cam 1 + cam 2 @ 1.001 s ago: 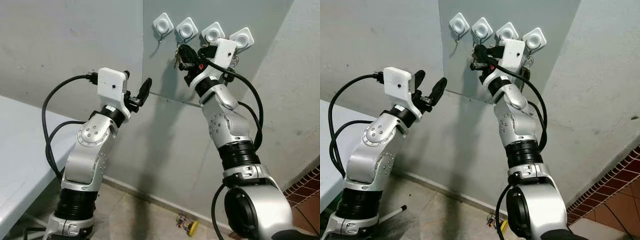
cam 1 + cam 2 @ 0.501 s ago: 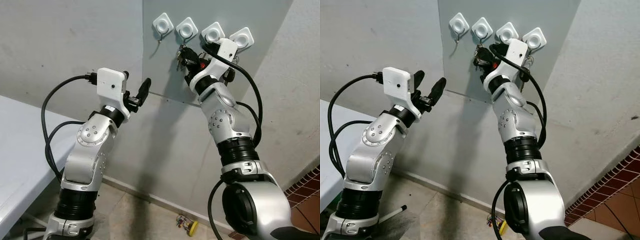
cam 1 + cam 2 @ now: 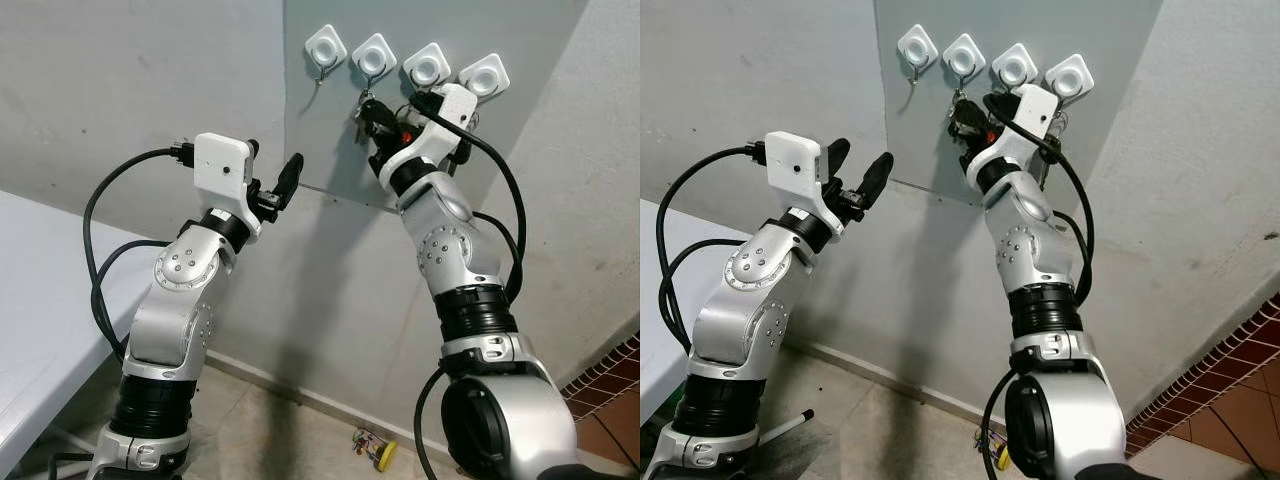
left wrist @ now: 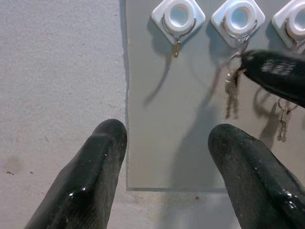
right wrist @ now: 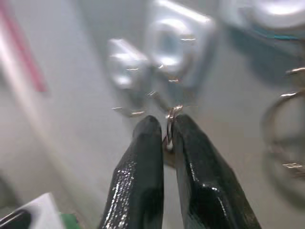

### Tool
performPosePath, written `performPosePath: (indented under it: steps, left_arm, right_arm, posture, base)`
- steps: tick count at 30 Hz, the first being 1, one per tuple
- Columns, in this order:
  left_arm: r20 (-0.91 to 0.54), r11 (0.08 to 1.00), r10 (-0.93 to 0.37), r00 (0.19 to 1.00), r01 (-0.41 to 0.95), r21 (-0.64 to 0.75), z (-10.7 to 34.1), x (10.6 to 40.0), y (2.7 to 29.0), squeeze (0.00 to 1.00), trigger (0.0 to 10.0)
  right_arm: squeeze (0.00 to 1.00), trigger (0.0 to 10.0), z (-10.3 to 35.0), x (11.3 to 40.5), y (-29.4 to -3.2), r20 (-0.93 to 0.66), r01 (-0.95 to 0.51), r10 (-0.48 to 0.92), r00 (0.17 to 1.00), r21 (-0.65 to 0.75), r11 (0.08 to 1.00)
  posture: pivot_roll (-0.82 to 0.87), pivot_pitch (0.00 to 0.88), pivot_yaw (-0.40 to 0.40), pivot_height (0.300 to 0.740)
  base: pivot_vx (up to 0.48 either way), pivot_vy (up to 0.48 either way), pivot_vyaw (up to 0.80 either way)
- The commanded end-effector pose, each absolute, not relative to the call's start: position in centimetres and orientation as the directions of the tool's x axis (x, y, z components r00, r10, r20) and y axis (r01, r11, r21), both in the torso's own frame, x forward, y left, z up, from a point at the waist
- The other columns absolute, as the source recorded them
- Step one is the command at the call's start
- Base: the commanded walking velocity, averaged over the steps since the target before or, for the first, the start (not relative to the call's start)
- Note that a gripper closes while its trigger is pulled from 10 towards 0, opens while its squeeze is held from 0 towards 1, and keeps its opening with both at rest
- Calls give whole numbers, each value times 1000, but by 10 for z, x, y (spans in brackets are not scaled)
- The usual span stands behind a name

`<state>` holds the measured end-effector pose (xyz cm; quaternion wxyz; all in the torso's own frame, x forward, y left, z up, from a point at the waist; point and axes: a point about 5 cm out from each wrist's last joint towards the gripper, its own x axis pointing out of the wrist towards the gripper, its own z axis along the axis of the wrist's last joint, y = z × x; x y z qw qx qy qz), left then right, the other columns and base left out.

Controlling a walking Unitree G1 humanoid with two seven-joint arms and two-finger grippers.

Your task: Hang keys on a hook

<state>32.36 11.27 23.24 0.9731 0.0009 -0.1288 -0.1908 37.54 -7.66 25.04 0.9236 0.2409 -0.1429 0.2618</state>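
right gripper pinching thin silver key ring | small metal keys dangle under second white diamond hook | light, slippery, swings (grip ring only) | left gripper spread, idle

The right wrist view is blurred: the hooks behind the right gripper are soft white shapes, and the key ring pinched between its fingers is only a thin glint. In the left wrist view the right gripper's black fingers cover part of the keys under the second hook, and the third hook is cut by the picture's edge. The small item on the floor is too small to tell.
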Motion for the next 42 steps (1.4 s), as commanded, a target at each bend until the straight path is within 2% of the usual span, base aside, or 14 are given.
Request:
performPosePath:
  steps: [1,9,20,21,22,25,26,29,30,35,37,41,42]
  left_arm:
    - [278,931,-362,890,359,65,241,324,113,0,10000]
    - [281,937,-349,894,342,72,241,325,114,0,10000]
    - [280,938,-345,896,339,71,240,324,115,0,10000]
    - [280,938,-345,896,339,71,240,324,114,0,10000]
    - [280,938,-344,896,338,71,240,324,114,0,10000]
    - [280,939,-343,897,338,70,239,324,114,0,10000]
    - [279,939,-343,897,336,72,239,324,114,0,10000]
    - [277,940,-341,898,334,73,238,324,114,0,10000]
    - [273,943,-332,903,326,68,236,324,116,0,10000]
    - [267,948,-317,910,312,60,232,324,119,0,10000]
    - [137,971,-236,962,229,62,177,325,131,0,10000]
    - [28,984,-154,988,151,100,127,319,140,0,10000]
    - [28,984,-154,988,151,100,127,319,140,0,10000]
  right_arm:
    - [1000,10000,261,371,-74,452,-612,450,770,322,722]
    - [1000,10000,255,366,-72,461,-648,488,742,303,699]
    - [1000,10000,238,363,-76,383,-603,487,785,296,741]
    - [541,10000,238,363,-76,385,-608,491,781,292,738]
    - [0,10000,237,362,-76,381,-603,490,784,282,746]
    - [0,10000,235,361,-75,385,-609,494,780,284,740]
    - [141,10000,235,359,-74,399,-635,512,761,292,715]
    - [141,10000,234,356,-72,418,-668,536,734,303,679]
    - [1000,10000,229,354,-73,408,-670,544,733,297,680]
    - [1000,10000,220,350,-73,394,-673,557,732,287,681]
    - [1000,10000,167,342,-80,266,-645,591,762,232,728]
    - [1000,10000,118,332,-94,121,-563,552,825,245,789]
    - [1000,10000,118,332,-94,121,-563,552,825,245,789]
  posture:
    - [-63,0,-45,724]
    - [-63,0,-45,724]
    - [-58,0,-44,724]
    - [-58,0,-44,724]
    - [-58,0,-44,724]
    - [-58,0,-44,724]
    - [-56,0,-45,724]
    - [-56,0,-45,724]
    - [-55,0,-47,724]
    - [-55,0,-47,724]
    - [-57,0,-44,724]
    - [-68,0,-38,724]
    - [-68,0,-38,724]
  base:
    - [0,0,0]
    - [0,0,0]
    - [0,0,0]
    - [0,0,0]
    - [0,0,0]
    - [0,0,0]
    - [0,0,0]
    - [0,0,0]
    - [0,0,0]
    - [0,0,0]
    - [0,0,0]
    - [0,0,0]
    - [0,0,0]
